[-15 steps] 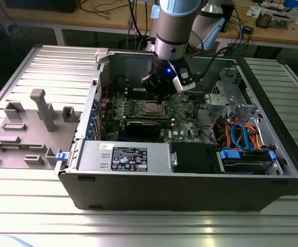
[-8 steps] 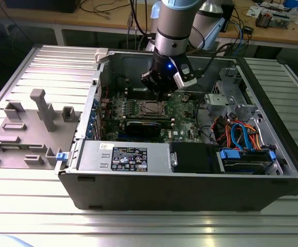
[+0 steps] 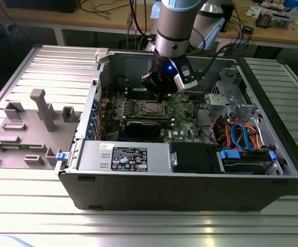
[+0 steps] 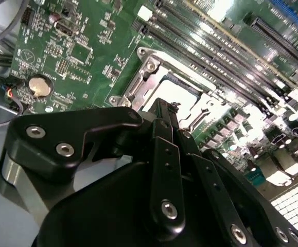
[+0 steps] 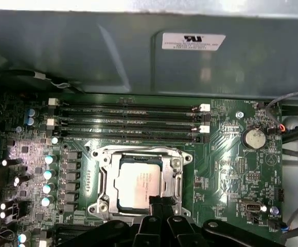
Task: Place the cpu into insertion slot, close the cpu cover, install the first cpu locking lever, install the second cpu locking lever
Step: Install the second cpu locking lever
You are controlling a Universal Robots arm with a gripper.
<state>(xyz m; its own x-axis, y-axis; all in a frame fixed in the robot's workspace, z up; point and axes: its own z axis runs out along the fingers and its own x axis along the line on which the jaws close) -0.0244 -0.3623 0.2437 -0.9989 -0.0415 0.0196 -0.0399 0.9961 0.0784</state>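
Cpu [image 5: 138, 182] flat in socket, cover [image 5: 138, 154] closed; end effector [image 5: 156, 201] at edge

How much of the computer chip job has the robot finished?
The small square silver-grey cpu already sits in its socket, and the thin metal cpu cover frame looks closed around it. The black gripper hangs right at the socket's edge. Whether either locking lever is fastened cannot be told.
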